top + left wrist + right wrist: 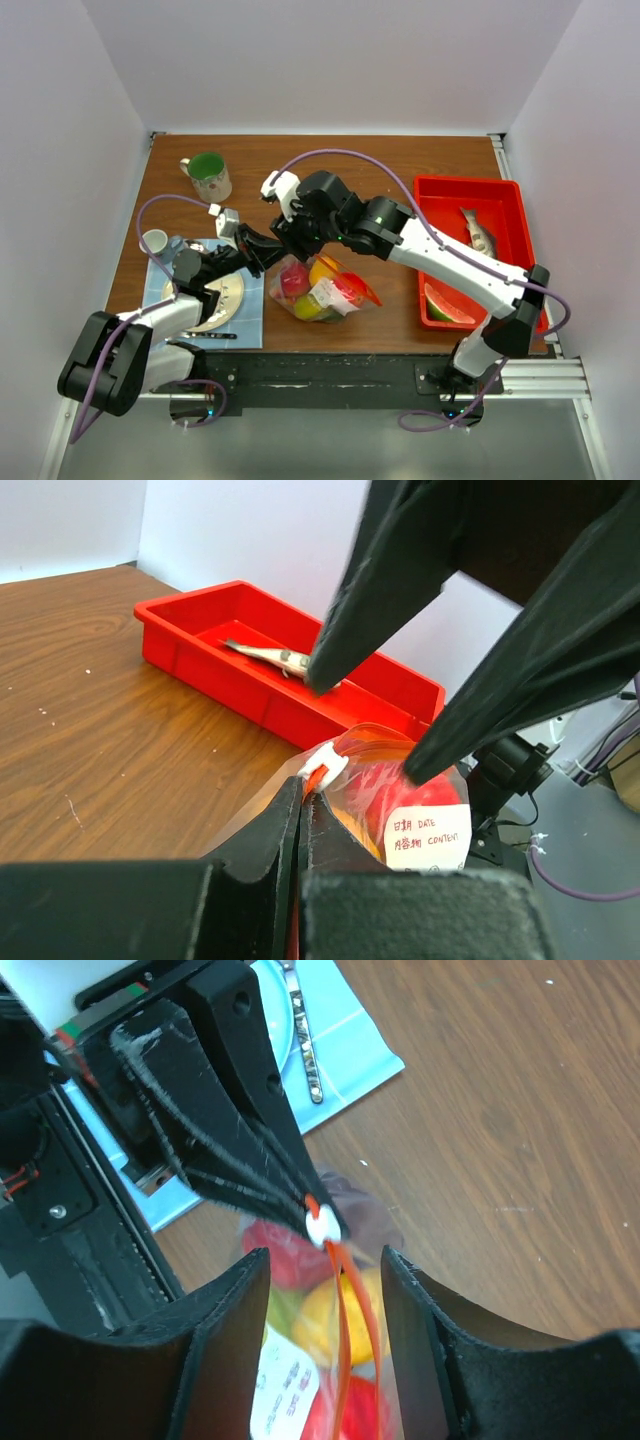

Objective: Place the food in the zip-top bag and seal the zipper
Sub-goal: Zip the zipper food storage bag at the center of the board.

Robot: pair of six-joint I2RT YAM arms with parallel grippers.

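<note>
Seen from above, the left gripper (258,254) pinches the zip-top bag (330,292) at its corner, and the right gripper (288,238) is just beside it. The left wrist view shows those jaws fully closed on the plastic. In the right wrist view, the right jaws stand apart and hold nothing, with the zipper (343,1340) between them. I think they should close lightly and slide along the strip, away from the left gripper.

Brown wood table (400,170). Directly on it:
- clear zip-top bag (325,292), just under and near-side of left gripper (268,255) and right gripper (290,243)
- red tray (470,182), well off to right gripper's right
- green mug (208,177), beyond left gripper, toward far-left corner
- blue mat (252,325), near-left of left gripper
</note>
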